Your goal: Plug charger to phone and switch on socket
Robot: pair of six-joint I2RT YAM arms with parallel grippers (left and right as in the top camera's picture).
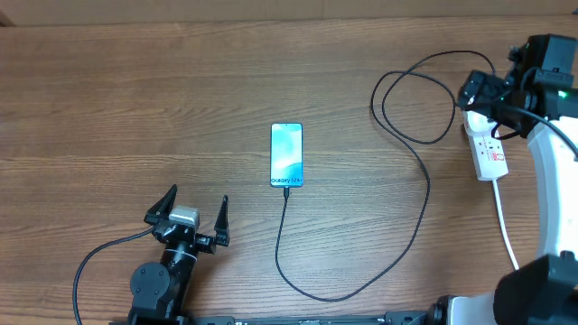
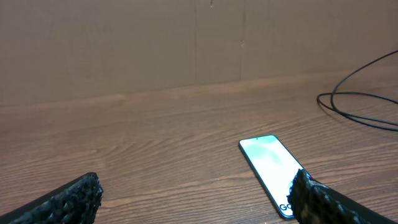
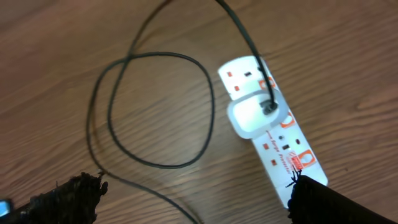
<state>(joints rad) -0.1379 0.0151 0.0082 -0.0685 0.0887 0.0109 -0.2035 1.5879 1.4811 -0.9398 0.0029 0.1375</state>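
Note:
The phone [image 1: 286, 154] lies flat mid-table, its blue-teal screen up; the left wrist view shows it as the phone [image 2: 267, 165] too. The charger [image 1: 424, 194], a thin black cable, runs from the phone's near edge, loops across the table and ends in a white adapter [image 3: 255, 116] seated in the socket [image 3: 281, 144]. The socket [image 1: 490, 153] is a white strip at the far right. My right gripper [image 1: 483, 94] hovers open above it, and its right finger [image 3: 323, 202] overlaps the strip's near end. My left gripper [image 1: 198, 195] stands open to the phone's left, holding nothing.
The socket's thick white cord [image 1: 506, 226] trails toward the table's near edge, beside the right arm's white base [image 1: 555, 181]. The charger's loops [image 3: 149, 112] lie left of the socket. A wooden wall [image 2: 186, 43] rises beyond the far table edge.

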